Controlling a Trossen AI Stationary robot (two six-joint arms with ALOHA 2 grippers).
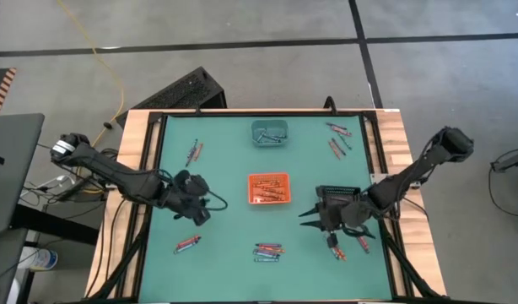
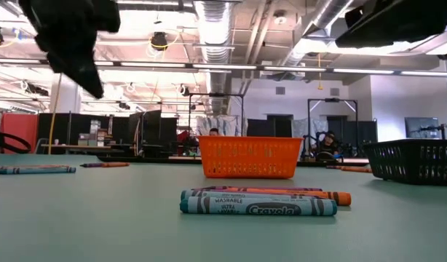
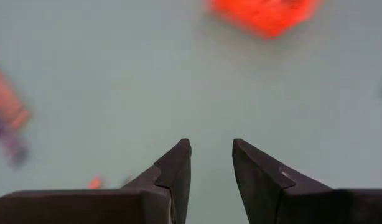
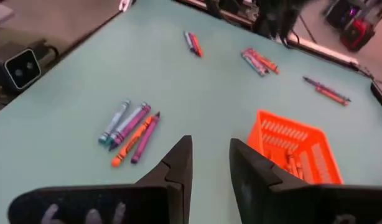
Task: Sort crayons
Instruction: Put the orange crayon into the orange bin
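Crayons lie scattered on the green mat: a mixed cluster [image 1: 268, 251] near the front edge, also in the low view [image 2: 260, 202] and the right wrist view [image 4: 130, 134], plus pairs at the left [image 1: 194, 153], front left [image 1: 187, 244], far right [image 1: 336, 139] and front right [image 1: 348, 246]. The orange tray [image 1: 268, 188] at the centre holds orange-red crayons. My left gripper [image 1: 200, 214] hovers open above bare mat left of it [image 3: 209, 146]. My right gripper [image 1: 314, 216] hangs open to its right [image 4: 209, 142], pointing toward the cluster. Neither holds anything.
A teal tray [image 1: 269, 133] with a few crayons stands at the far middle. A black tray [image 1: 337, 199] sits right under my right arm, beside the orange one. Raised black rails [image 1: 151, 186] border the mat. Crayons lie between the trays and the left rail.
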